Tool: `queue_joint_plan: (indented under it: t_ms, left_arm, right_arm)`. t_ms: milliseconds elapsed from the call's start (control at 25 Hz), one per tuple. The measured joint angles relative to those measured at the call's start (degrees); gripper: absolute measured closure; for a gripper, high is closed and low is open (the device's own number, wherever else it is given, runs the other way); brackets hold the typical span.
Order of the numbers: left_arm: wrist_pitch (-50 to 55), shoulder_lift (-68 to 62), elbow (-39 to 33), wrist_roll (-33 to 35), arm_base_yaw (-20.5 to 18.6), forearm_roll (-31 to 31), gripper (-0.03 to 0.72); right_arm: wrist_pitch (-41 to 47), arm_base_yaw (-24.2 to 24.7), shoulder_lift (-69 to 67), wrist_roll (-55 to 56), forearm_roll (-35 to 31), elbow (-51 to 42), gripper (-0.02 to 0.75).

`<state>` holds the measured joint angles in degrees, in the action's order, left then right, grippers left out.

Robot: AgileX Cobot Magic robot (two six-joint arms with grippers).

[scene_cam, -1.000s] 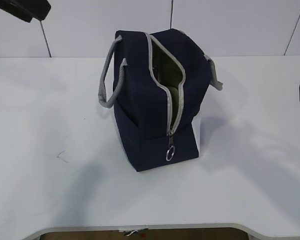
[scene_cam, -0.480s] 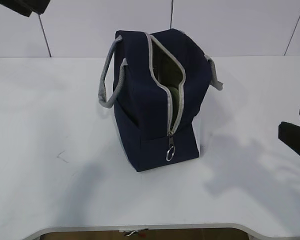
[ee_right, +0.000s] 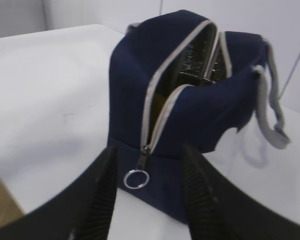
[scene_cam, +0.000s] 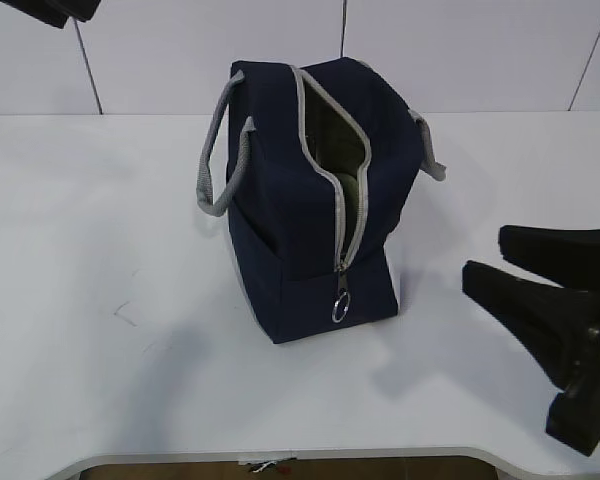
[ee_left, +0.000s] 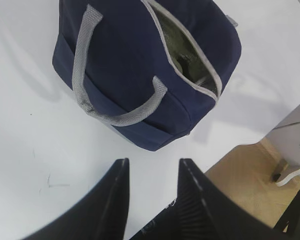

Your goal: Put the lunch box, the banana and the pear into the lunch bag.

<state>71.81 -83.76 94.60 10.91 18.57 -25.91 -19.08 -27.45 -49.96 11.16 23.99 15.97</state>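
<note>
Inside the bag (scene_cam: 315,200), the open zipper shows only a dim greenish patch, perhaps a lid; nothing more can be made out. The left arm (scene_cam: 50,10) is cut off at the exterior view's top corner. The right gripper (scene_cam: 490,260) runs off that view's right edge. The right wrist view is slightly blurred.

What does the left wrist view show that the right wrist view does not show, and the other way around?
Only the left wrist view shows the whole near grey strap handle lying against the bag's side, the table's front edge with brown floor beyond it, and the open, empty left pincer.

Only the right wrist view shows the zipper's ring pull hanging at the lower end of the bag, and the open, empty right pincer just in front of it.

Both show the navy lunch bag standing unzipped on the white table.
</note>
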Motion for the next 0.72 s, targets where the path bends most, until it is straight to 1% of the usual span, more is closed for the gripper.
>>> queue_joint_plan:
  t_ms: [40,120,240,440,720]
  left_arm:
    - [0.0,0.0,0.0,0.0,0.0,-0.1,0.436]
    - [0.0,0.3,0.0,0.0,0.0,-0.2,0.436]
    - [0.0,0.4,0.0,0.0,0.0,-0.3,0.436]
    - [0.0,0.5,0.0,0.0,0.0,-0.3,0.436]
    - [0.0,0.6,0.0,0.0,0.0,-0.5,0.436]
  right_arm:
    - [-1.6,0.0,-1.8,1.7,1.8,0.0,0.388]
    - [-4.6,0.0,-5.3,3.5,3.4,0.0,0.388]
    - [-8.0,0.0,-11.0,4.3,3.8,0.0,0.388]
    - [-10.9,0.0,-20.7,4.5,2.1,0.0,0.389]
    - [-18.7,0.0,-29.6,4.7,-0.4,0.0,0.390]
